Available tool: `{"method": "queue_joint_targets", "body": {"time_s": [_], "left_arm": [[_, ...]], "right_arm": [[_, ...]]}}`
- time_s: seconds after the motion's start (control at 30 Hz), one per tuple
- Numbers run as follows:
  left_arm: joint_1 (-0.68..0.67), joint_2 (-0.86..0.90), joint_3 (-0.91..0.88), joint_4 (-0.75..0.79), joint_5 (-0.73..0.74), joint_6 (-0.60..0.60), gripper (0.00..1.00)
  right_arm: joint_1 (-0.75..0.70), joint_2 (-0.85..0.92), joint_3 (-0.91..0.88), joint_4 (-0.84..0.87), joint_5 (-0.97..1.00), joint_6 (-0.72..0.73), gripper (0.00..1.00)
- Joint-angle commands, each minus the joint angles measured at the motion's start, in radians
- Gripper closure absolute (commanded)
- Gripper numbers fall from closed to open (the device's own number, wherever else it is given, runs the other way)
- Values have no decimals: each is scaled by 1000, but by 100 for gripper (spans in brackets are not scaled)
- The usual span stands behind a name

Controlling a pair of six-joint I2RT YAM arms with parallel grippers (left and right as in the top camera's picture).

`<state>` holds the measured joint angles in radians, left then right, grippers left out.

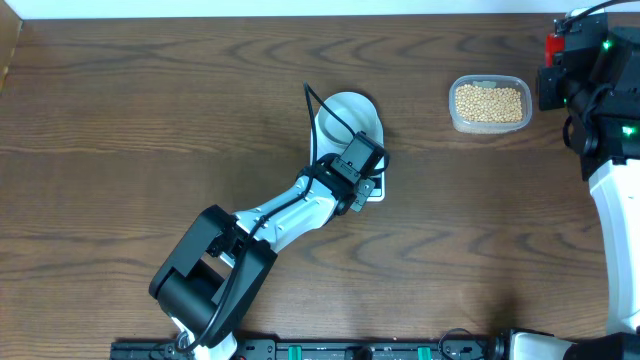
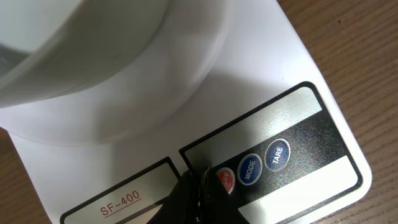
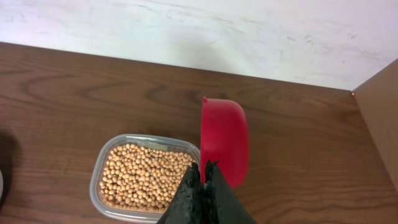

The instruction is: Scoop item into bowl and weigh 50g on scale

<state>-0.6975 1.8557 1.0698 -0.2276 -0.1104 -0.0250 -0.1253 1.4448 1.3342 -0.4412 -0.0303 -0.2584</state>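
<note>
Switch-on of the white rectangular digital scale, small round white bowl seated on it just ahead of the left gripper. Jaws pressed together, tip at the red round button; a short vertical press is advised, clear of the blue MODE button alongside. The right gripper pinches the red plastic scoop; small round tan-yellow beans fill the clear rounded-rectangular plastic tub just left of its jaws. Only the left wrist view shows the buttons; overhead, the left gripper covers them.
</note>
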Motion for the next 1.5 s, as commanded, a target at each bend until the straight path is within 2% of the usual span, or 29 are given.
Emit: {"method": "queue_joint_targets", "body": {"time_s": [0.0,1.47], "left_arm": [[-7,13,-15,3,-2,6,93],[-26,13,-15,10,-14,6,93]], "right_arm": [[-6,0,19,4,-6,-12,99],[-6,0,19,3,-6,-12,99]]}}
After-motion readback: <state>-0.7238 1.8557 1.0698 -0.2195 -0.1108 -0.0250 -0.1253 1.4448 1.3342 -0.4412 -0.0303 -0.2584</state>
